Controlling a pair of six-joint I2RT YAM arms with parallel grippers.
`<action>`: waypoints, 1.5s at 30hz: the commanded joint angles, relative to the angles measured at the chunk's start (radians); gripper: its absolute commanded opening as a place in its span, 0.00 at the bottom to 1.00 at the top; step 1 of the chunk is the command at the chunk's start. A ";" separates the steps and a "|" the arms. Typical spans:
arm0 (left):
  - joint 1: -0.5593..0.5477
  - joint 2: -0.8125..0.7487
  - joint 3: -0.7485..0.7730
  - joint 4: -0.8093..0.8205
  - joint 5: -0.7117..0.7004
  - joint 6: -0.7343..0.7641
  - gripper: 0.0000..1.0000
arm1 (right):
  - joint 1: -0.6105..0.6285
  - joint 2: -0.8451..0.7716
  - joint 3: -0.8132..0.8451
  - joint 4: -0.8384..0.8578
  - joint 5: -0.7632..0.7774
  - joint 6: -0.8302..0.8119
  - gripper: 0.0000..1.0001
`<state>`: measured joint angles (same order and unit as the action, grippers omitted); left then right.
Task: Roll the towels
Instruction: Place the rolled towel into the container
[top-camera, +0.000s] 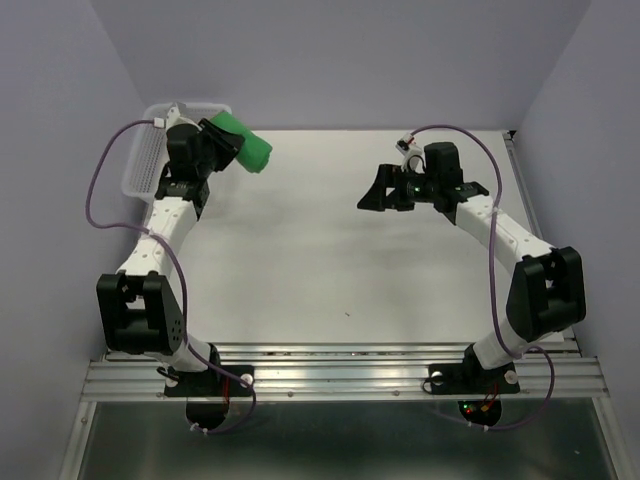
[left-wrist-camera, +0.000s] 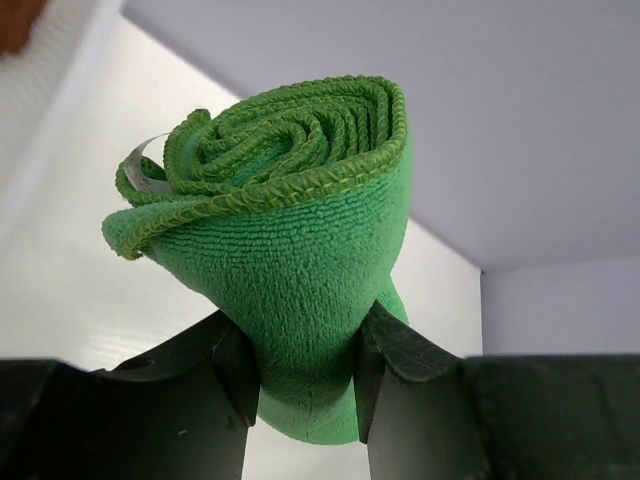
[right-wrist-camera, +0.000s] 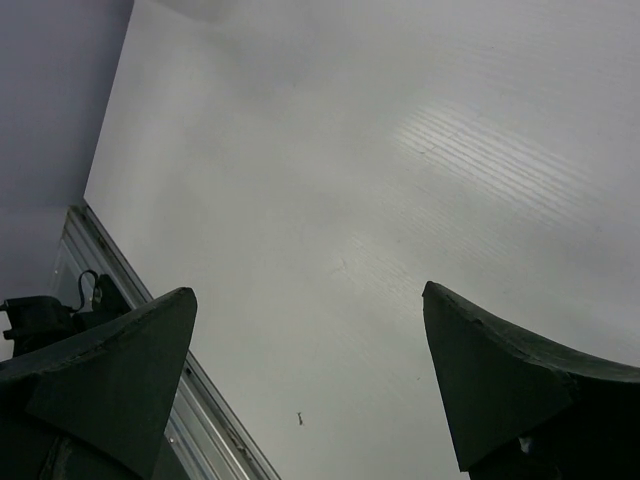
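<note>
The green towel (left-wrist-camera: 300, 250) is sitting rolled tight, its long axis running across your left claw (top-camera: 222, 140), which is pinching the roll's middle between both jaws. The roll is hanging in the air over the far left corner of the worktop (top-camera: 330, 270). It is pointing right, away from the white mesh basket (top-camera: 140, 165) just beside the claw on its left. If the basket is the goal, you are facing a leftward swing. The rust-brown towel (left-wrist-camera: 15, 20) seems to be lying in there. Your right claw (top-camera: 378, 190) is hovering well apart, jaws wide and empty.
</note>
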<state>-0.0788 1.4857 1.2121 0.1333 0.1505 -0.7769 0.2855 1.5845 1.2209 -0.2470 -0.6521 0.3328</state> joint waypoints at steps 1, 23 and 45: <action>0.092 0.013 0.102 0.145 0.063 0.094 0.00 | -0.009 -0.003 0.046 0.008 0.023 -0.005 1.00; 0.358 0.475 0.308 0.400 0.138 0.011 0.00 | -0.028 0.071 0.089 -0.072 0.132 -0.081 1.00; 0.364 0.587 0.247 0.571 0.090 -0.156 0.00 | -0.028 0.183 0.161 -0.152 0.155 -0.110 1.00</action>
<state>0.2703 2.0804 1.4826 0.6147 0.2592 -0.8997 0.2626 1.7557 1.3315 -0.3862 -0.5041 0.2386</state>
